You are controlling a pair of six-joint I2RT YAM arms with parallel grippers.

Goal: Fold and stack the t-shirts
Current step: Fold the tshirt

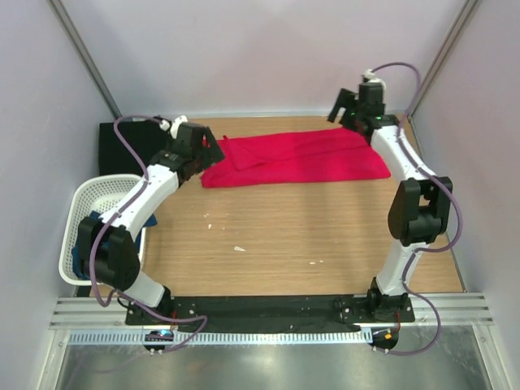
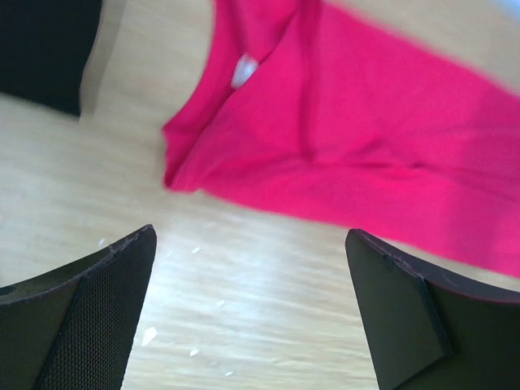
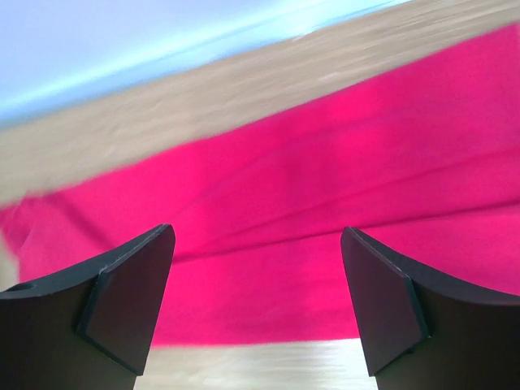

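Note:
The bright red t-shirt (image 1: pixel 296 158) lies folded into a long band across the back of the table. It also shows in the left wrist view (image 2: pixel 366 138), with its white neck label (image 2: pixel 242 71), and in the right wrist view (image 3: pixel 325 187). The black t-shirt (image 1: pixel 122 142) lies at the back left and shows in the left wrist view (image 2: pixel 45 49). Dark blue cloth (image 1: pixel 93 218) shows in the basket, mostly hidden by the left arm. My left gripper (image 1: pixel 213 150) (image 2: pixel 250 236) is open and empty by the red shirt's left end. My right gripper (image 1: pixel 341 110) (image 3: pixel 257 231) is open and empty above its right end.
A white mesh basket (image 1: pixel 81 199) stands at the left edge of the wooden table (image 1: pixel 284 236). Small white crumbs (image 1: pixel 239 248) lie on the wood. Grey walls close in the back and both sides. The arm bases sit on a black plate (image 1: pixel 268 309) at the near edge.

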